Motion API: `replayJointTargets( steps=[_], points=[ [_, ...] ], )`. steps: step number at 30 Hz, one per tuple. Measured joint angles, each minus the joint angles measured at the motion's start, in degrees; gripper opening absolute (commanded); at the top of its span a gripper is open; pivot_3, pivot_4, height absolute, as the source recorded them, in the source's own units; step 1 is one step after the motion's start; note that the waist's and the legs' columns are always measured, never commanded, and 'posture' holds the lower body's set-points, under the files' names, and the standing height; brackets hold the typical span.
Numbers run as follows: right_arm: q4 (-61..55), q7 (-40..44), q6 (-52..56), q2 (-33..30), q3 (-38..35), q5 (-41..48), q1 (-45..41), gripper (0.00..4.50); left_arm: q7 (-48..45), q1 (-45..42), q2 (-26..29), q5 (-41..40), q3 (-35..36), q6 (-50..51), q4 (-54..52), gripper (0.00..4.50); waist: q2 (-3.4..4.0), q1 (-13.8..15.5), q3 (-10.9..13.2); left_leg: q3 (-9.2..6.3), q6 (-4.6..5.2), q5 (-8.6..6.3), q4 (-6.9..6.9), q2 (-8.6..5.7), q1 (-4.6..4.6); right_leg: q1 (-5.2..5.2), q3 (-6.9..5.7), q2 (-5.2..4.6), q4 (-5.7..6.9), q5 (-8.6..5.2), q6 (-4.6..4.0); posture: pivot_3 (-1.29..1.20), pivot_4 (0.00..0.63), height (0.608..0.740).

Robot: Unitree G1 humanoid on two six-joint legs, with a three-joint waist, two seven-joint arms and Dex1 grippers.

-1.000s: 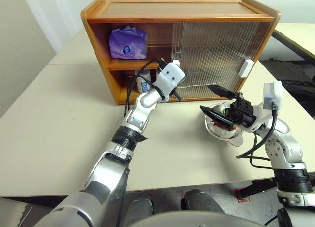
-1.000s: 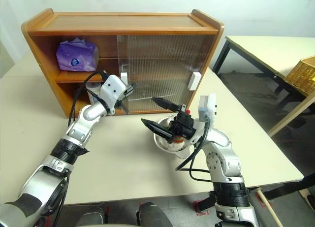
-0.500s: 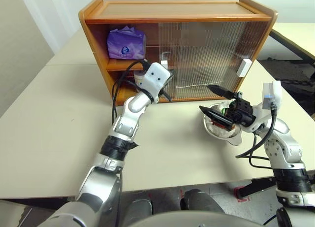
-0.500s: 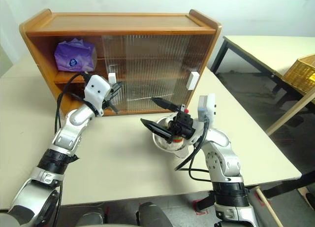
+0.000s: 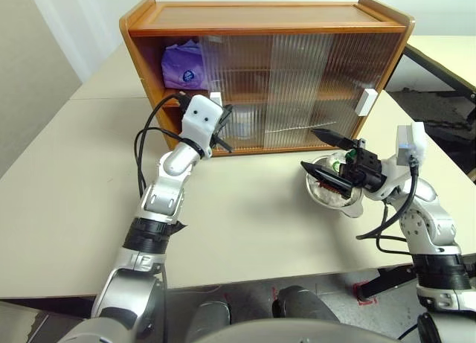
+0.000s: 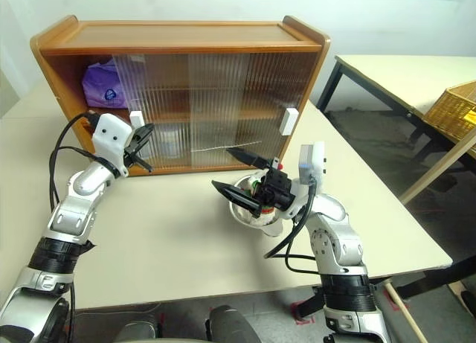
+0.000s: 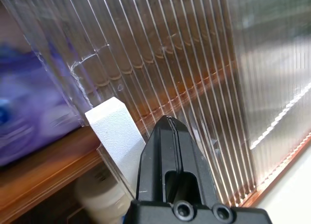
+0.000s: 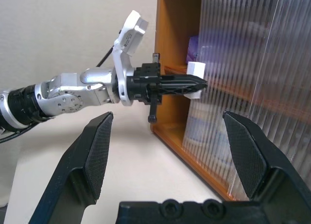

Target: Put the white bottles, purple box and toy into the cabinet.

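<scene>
1. Change since the earlier frames: my left gripper, fingers pressed together, has travelled to my left along the cabinet front, and the left sliding door's white handle has gone with it. The opening has narrowed to a strip at the cabinet's left end. My right arm has stayed put.

2. Left eye view: the purple box sits on the upper shelf, half veiled by the ribbed door. One white bottle shows as a pale blur behind the door on the lower shelf. My right gripper hovers wide apart over the steel bowl, holding nothing. Small jars lie in that bowl.

3. Right eye view: the same layout; the second handle marks the right door, which is closed.

4. Left wrist view: my shut fingertips lie against the side of the handle, holding nothing; I cannot tell if they touch the ribbed panel.

5. Right wrist view: my two right pads stand far apart, framing my left gripper at the handle.

6. Step in hand, as I judge it: the door is being closed with the things already inside. The next move calls for pushing that door fully shut.
</scene>
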Motion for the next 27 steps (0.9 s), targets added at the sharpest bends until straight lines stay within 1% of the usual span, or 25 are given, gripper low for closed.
replayJointTargets(
  steps=[6,9,16,22,27],
  points=[
    [0.7,0.1,0.0,0.3,0.0,0.0,-0.7,4.50,1.0,2.9,1.9,-0.3,2.8,1.6,-2.9,0.02,0.00,0.3,0.0,0.00,-0.04,0.02,-0.09,0.03,0.00,-0.07,0.00,0.00,0.00,0.05,-0.10,-0.10,0.000,0.740],
    [1.1,0.5,-0.1,0.3,0.1,-0.2,-0.8,4.50,1.1,4.1,3.1,-0.5,3.8,2.3,-4.2,0.02,0.00,0.6,0.0,-0.01,-0.05,0.02,-0.18,0.04,-0.02,-0.13,0.00,0.00,0.00,0.27,-0.55,-0.09,0.000,0.740],
    [1.7,1.0,-0.6,0.8,0.2,-0.4,-0.9,4.50,1.7,5.4,4.4,-0.8,5.5,3.9,-5.8,0.02,0.00,1.2,0.0,-0.01,-0.08,0.00,-0.22,0.04,-0.03,-0.15,0.00,0.00,0.00,0.23,-0.65,-0.09,0.000,0.740],
    [1.7,1.1,-0.7,0.9,0.3,-0.4,-0.9,4.50,2.4,9.0,5.0,-1.0,7.2,4.7,-8.2,0.02,0.00,1.5,0.0,-0.01,-0.10,-0.01,-0.25,0.05,-0.02,-0.17,-0.01,0.00,0.00,0.19,-0.71,-0.08,0.000,0.740],
    [1.7,1.1,-0.6,0.9,0.4,-0.4,-0.9,4.50,2.9,10.0,6.4,-1.1,8.2,5.3,-8.8,0.02,0.00,1.9,0.0,-0.03,-0.11,-0.01,-0.25,0.06,-0.03,-0.19,-0.01,0.00,0.00,0.18,-0.72,-0.08,0.000,0.740]
  ],
)
